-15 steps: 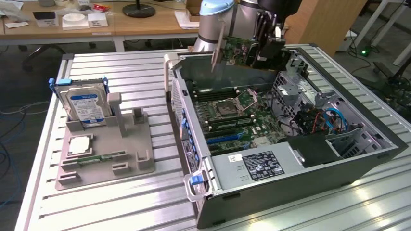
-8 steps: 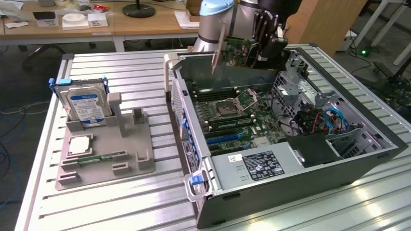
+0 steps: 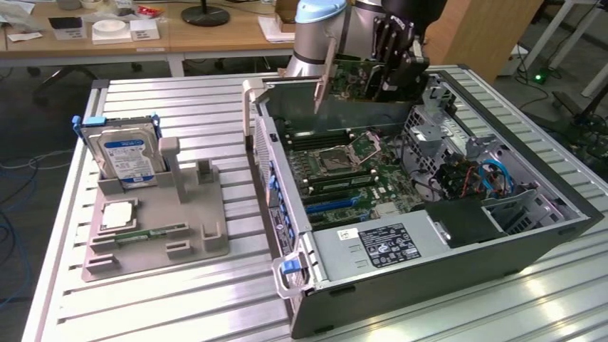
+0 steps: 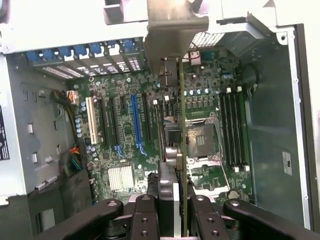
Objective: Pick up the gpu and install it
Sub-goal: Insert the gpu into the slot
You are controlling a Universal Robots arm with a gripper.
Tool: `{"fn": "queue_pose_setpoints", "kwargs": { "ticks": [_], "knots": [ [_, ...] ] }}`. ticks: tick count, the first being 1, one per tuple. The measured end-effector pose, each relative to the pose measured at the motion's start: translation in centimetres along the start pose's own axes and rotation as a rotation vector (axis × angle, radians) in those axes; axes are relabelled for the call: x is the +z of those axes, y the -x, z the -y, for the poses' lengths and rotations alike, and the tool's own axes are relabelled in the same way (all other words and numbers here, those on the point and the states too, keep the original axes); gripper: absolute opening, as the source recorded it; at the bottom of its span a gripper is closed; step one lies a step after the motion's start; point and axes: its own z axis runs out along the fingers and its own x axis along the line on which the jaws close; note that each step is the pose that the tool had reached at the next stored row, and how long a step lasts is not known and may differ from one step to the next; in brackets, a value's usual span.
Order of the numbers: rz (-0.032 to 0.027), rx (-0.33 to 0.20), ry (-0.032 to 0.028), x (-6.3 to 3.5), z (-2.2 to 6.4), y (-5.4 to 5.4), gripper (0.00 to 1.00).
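Claw holding gpu over case, slatted metal table (desks behind)

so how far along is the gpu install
Done: the black gripper is shut on the thin green gpu card with a silver end bracket, so pickup is finished. In hand: the card hangs on edge above the open grey computer case. Left: it is not seated yet; the long blue slot on the green motherboard stands empty.

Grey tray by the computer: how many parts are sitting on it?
3. A hard drive stands upright at the far end, a square chip lies flat nearer the camera, and a green memory stick lies beside the chip.
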Motion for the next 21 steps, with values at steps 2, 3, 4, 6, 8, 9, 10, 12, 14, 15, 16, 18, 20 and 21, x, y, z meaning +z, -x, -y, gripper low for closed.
{"fn": "queue_pose_setpoints", "kwargs": {
  "ticks": [2, 3, 4, 6, 8, 9, 10, 12, 14, 15, 16, 18, 20, 21],
  "knots": [
    [0.0009, -0.012, -0.0110, 0.06, 0.00, 0.0, 0.29],
    [0.0013, -0.017, -0.0167, 0.10, 0.01, 0.0, 0.29],
    [0.0017, -0.021, -0.0216, 0.15, 0.00, 0.0, 0.29],
    [0.0022, -0.028, -0.0238, 0.24, 0.02, 0.0, 0.29],
    [0.0074, -0.032, -0.0232, 0.32, 0.01, 0.0, 0.29],
    [0.0107, -0.033, -0.0228, 0.38, 0.00, 0.0, 0.29],
    [0.0128, -0.035, -0.0228, 0.45, 0.00, 0.0, 0.29],
    [0.0143, -0.040, -0.0249, 0.61, 0.02, 0.0, 0.29],
    [0.0149, -0.044, -0.0330, 0.76, 0.02, 0.0, 0.29],
    [0.0155, -0.046, -0.0390, 0.81, 0.02, 0.0, 0.29],
    [0.0162, -0.047, -0.0454, 0.86, 0.02, 0.0, 0.29],
    [0.0177, -0.049, -0.0581, 0.98, 0.02, 0.0, 0.29],
    [0.0190, -0.049, -0.0667, 1.17, 0.03, 0.0, 0.29],
    [0.0217, -0.049, -0.0667, 1.29, 0.04, 0.0, 0.29]
  ]
}}
